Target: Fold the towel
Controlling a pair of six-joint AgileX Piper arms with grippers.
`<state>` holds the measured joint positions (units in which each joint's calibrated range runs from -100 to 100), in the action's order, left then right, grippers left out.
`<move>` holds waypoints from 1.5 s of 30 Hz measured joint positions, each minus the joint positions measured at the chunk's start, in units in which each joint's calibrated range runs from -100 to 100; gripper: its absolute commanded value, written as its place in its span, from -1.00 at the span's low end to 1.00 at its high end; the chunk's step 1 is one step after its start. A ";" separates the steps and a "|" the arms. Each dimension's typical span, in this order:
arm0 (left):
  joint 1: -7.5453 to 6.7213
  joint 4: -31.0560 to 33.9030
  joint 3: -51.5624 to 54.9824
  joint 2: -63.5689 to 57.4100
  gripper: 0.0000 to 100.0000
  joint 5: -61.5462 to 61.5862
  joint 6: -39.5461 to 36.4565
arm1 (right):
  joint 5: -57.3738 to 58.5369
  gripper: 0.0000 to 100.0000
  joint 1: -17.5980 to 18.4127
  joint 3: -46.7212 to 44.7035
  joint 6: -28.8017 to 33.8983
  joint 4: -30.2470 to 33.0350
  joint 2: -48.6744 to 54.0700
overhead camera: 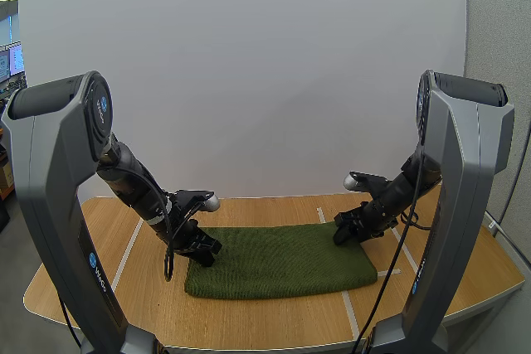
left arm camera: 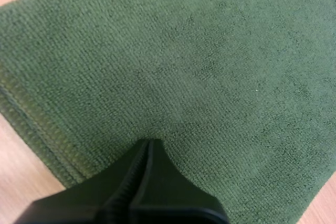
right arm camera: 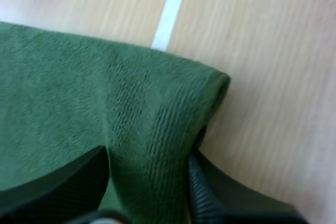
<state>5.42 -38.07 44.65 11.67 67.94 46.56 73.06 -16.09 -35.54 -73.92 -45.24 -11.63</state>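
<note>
The towel point(overhead camera: 282, 261) is dark green with a fine looped pile. It lies folded into a long, flat rectangle across the middle of the wooden table point(overhead camera: 265, 325). In the left wrist view I can see several layers stacked at its short end, their stitched hems lying one on another just beside the bare wood. The top surface is smooth there, with only a faint crease running through it.

My left gripper point(overhead camera: 202, 248) sits about midway along the towel's left end. Its fingers are pressed together into one dark wedge with nothing between them, and the tip rests on the cloth a little in from the layered edge.

My right gripper point(overhead camera: 347, 234) is at the far right corner. In its wrist view the fingers point(right arm camera: 79, 182) stand apart with a raised ridge of towel filling the gap between them. One finger lies on top of the cloth and the other is tucked under the overhanging hem, so this gripper has the corner between its open fingers. The corner is rounded and slightly puckered there. A strip of white tape point(right arm camera: 170, 9) on the table runs up to the towel's far edge just beside it.
</note>
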 measured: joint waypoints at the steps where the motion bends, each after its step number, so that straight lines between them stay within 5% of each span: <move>1: 0.00 -0.16 0.00 0.00 -1.00 0.00 0.00 | 1.25 0.30 0.00 0.00 0.08 -0.09 0.00; 4: 0.00 -0.40 -0.13 0.09 -1.00 0.15 0.20 | 5.07 0.10 0.00 0.00 0.30 -0.68 -0.38; 7: 0.00 -0.40 -0.13 0.13 -1.00 0.48 0.31 | 6.61 -0.34 0.00 0.00 0.38 -0.88 -0.50; 10: 0.00 -0.51 -0.13 0.13 -1.00 0.64 0.31 | 7.48 -1.00 0.00 0.00 0.38 -0.88 -0.75; 33: 0.07 -1.43 -0.27 0.37 -1.00 1.50 1.02 | 16.70 -1.00 0.34 0.00 -0.39 -3.50 6.06; 45: 0.07 -3.31 -0.27 0.75 -1.00 4.46 1.97 | 20.66 -1.00 9.81 0.00 0.67 -6.95 8.06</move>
<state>5.49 -41.38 44.38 12.42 72.40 48.53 93.72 -6.29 -35.54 -73.25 -52.19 -3.58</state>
